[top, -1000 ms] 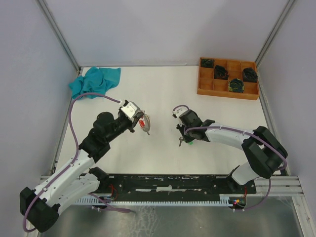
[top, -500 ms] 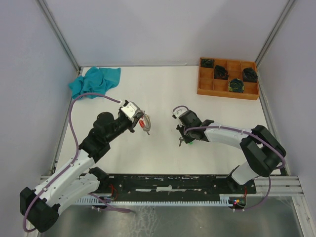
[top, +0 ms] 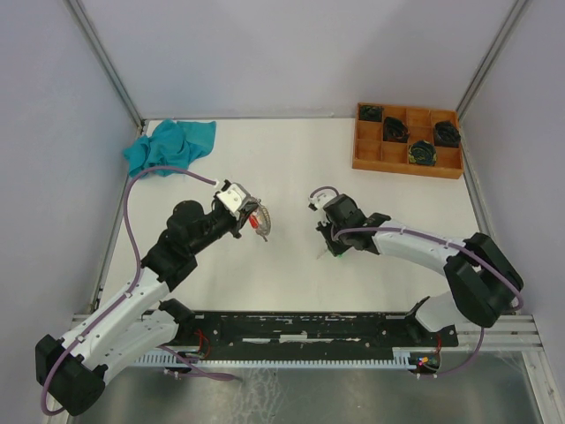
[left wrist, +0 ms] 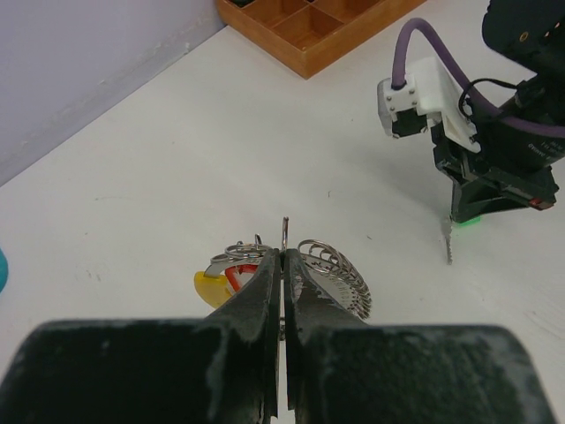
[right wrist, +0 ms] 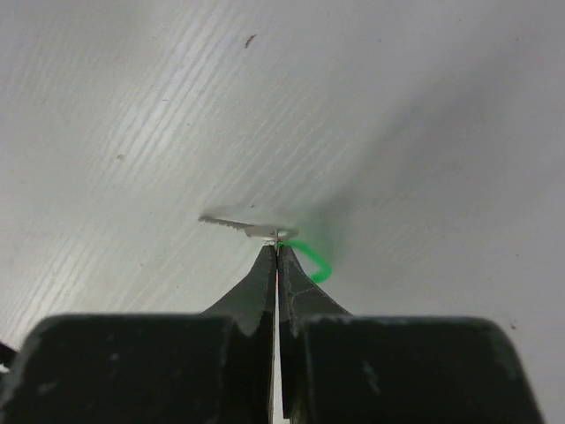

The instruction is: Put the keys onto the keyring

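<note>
The white worktop (top: 291, 168) fills the top view, walled in by pale panels. The left arm (top: 132, 300) reaches from its near-edge base toward the centre-left. The right arm (top: 415, 247) bends in from the right, so the two wrists face each other across a bare strip of worktop.

A wooden tray (top: 369, 160) with compartments sits at the far right corner, and several of its cells hold black coils (top: 422, 153). A teal cloth (top: 169, 146) lies bunched at the far left corner.

The keyring (left wrist: 340, 272), a silvery ribbed ring, sits at the tip of the left fingers (left wrist: 267, 281), left of centre and well above the worktop. The fingers are clenched on a thin upright wire of the ring. A red tag (left wrist: 243, 276) and a yellow tag (left wrist: 210, 288) lie against the ring just left of the fingers (whether either is threaded on cannot be told).

The right fingers (right wrist: 261, 276) are pinched tight on the head of the green-tagged key (right wrist: 245, 223), well apart from the keyring. Its toothed blade sticks out to one side and the green tag (right wrist: 311, 260) curls out on the other. In the left wrist view the blade points down at the worktop. Whether its tip touches cannot be told.
</note>
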`<action>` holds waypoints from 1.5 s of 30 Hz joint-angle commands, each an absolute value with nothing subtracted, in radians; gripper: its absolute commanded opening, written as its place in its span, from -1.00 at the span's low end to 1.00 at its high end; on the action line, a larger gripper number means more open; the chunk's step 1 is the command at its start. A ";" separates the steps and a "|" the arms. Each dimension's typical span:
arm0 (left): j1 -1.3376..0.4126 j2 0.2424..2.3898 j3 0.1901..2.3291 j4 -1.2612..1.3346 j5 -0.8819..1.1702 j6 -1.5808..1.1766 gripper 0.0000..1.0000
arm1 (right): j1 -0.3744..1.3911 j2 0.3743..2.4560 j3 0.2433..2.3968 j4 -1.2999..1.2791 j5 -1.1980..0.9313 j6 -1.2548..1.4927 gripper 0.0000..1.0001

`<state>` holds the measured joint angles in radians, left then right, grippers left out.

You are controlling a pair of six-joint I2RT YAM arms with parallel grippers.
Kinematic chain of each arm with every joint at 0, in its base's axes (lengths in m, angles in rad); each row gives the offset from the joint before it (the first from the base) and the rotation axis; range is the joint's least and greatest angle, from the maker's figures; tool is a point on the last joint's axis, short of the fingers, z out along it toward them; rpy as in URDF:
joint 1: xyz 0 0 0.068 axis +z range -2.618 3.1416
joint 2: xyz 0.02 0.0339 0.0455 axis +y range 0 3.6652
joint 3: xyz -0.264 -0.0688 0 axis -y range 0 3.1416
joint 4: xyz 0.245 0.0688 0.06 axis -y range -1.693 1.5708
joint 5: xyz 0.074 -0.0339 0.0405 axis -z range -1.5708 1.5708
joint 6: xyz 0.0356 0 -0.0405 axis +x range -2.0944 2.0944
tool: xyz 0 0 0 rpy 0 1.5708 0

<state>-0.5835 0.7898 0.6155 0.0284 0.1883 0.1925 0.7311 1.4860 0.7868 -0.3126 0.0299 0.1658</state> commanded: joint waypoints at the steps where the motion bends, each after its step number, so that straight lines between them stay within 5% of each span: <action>1: -0.579 0.776 0.630 0.092 0.257 0.217 -0.95 | 0.733 1.390 0.894 -0.414 -0.045 0.084 -0.99; 8: -0.578 0.794 0.648 0.093 0.386 0.222 -0.95 | 0.732 1.299 1.020 -0.632 -0.114 -0.053 -0.99; 27: -0.595 0.972 0.720 0.111 0.860 0.444 -0.95 | 0.733 1.133 1.119 -0.698 -0.415 -0.389 -0.98; 45: -0.664 1.063 0.715 0.047 0.837 0.691 -0.95 | 0.794 1.140 1.079 -0.541 -0.428 -0.520 -0.98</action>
<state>-0.6506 1.0832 0.7238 -0.0055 0.8623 0.6163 0.7776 1.1526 1.0752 -0.6155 -0.4324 -0.4843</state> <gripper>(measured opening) 0.045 0.015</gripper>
